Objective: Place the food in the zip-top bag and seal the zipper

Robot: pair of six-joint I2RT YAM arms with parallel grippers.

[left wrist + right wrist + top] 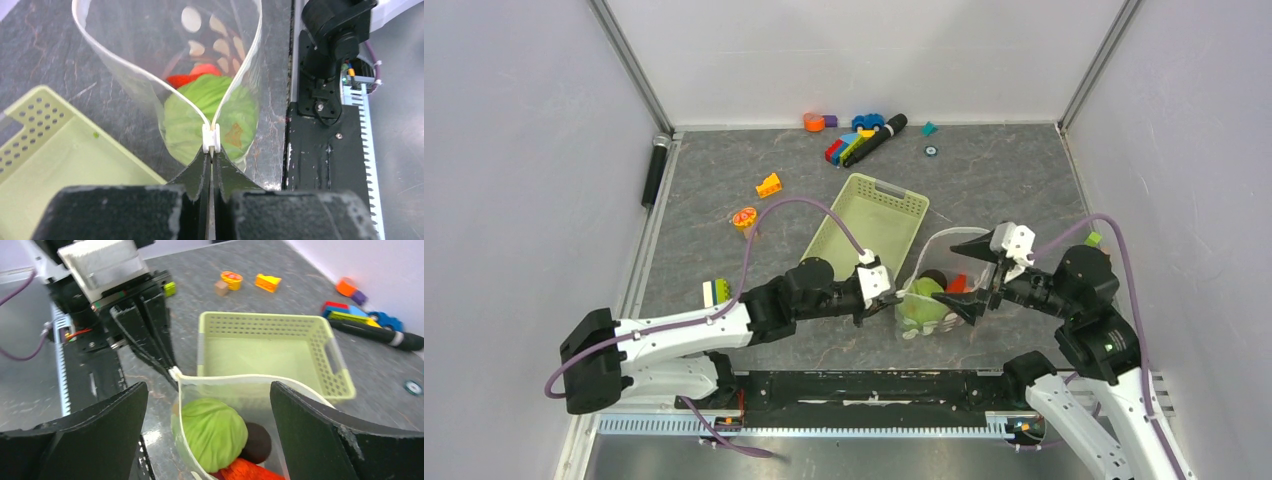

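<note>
L gripper [211, 156] clenched tight on the zipper [210, 139] at its white end piece. From there the zip-top bag [140, 70] gapes open in a loop. It sits on the table [1024, 180], mid-front, w/ green cabbage [212, 432], dark maroon ball [257, 440] & red-orange carrot [250, 471] inside. Pale green basket [270, 322] is just behind it. R gripper [970, 275] released, jaws wide either side of the bag's far end, not pinching. Blocks [849, 148] & a black microphone [876, 138] lie well apart at the back.
</note>
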